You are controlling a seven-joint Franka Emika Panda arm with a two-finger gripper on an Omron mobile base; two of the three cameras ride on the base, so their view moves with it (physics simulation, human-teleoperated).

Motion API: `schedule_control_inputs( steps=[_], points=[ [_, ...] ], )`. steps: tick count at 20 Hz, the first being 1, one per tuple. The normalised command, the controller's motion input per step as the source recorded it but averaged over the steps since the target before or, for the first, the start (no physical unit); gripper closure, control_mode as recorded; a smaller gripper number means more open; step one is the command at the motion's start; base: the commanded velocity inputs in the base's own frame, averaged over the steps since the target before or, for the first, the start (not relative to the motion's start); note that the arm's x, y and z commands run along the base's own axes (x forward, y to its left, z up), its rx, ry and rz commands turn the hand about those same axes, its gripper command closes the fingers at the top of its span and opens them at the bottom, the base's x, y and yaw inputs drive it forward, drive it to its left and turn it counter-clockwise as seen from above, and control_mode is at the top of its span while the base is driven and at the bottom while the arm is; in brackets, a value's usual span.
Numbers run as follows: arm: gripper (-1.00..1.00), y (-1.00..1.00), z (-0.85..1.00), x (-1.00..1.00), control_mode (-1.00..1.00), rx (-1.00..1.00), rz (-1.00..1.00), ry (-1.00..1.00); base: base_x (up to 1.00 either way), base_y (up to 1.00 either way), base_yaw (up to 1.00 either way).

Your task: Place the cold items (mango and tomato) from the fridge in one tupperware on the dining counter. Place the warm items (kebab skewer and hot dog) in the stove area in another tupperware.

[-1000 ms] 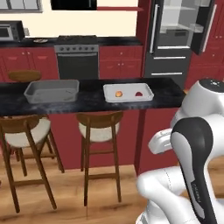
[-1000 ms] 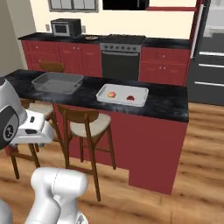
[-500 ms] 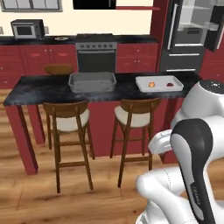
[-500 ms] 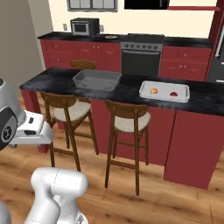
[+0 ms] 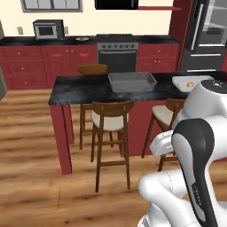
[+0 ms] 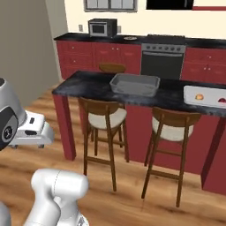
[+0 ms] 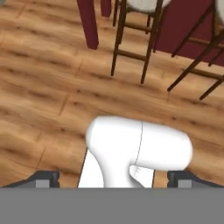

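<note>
A white tupperware [image 6: 207,90] lies on the dark dining counter [image 6: 88,86] at its right end. It holds an orange mango [image 6: 199,96] and a red tomato [image 6: 221,100]. The same white tupperware [image 5: 184,81] shows beside my arm in the left base view. A grey tupperware [image 5: 132,81] [image 6: 134,84] sits nearer the counter's middle with nothing in it. My gripper [image 7: 114,179] hangs low over the wooden floor, pointing down, open with nothing between its fingertips [image 7: 43,178].
Two wooden stools [image 6: 103,121] [image 6: 172,132] stand in front of the counter. A stove [image 5: 117,53] with a small plate [image 5: 81,39] and a microwave [image 5: 48,29] line the back wall. The fridge [image 5: 206,35] is at the far right. Open floor lies to the left.
The whole picture has slid to the right, so the base has driven left along the counter. The tupperwares and the folded arm have kept their places.
</note>
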Motion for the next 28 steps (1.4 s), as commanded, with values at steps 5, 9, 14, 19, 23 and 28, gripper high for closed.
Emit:
schedule_control_inputs(
  steps=[5,9,14,19,23,28],
  points=[
    [-1.0,0.0,0.0,0.0,1.0,0.0,0.0,0.0,0.62,1.0,-0.05],
    [-1.0,0.0,0.0,0.0,1.0,0.0,0.0,0.0,0.86,1.0,-0.13],
    [-1.0,0.0,0.0,0.0,1.0,0.0,0.0,0.0,0.88,1.0,-0.17],
    [-1.0,0.0,0.0,0.0,1.0,0.0,0.0,0.0,0.89,1.0,-0.19],
    [-1.0,0.0,0.0,0.0,1.0,0.0,0.0,0.0,0.86,1.0,-0.21],
    [-1.0,0.0,0.0,0.0,1.0,0.0,0.0,0.0,0.93,1.0,-0.25]
  ],
)
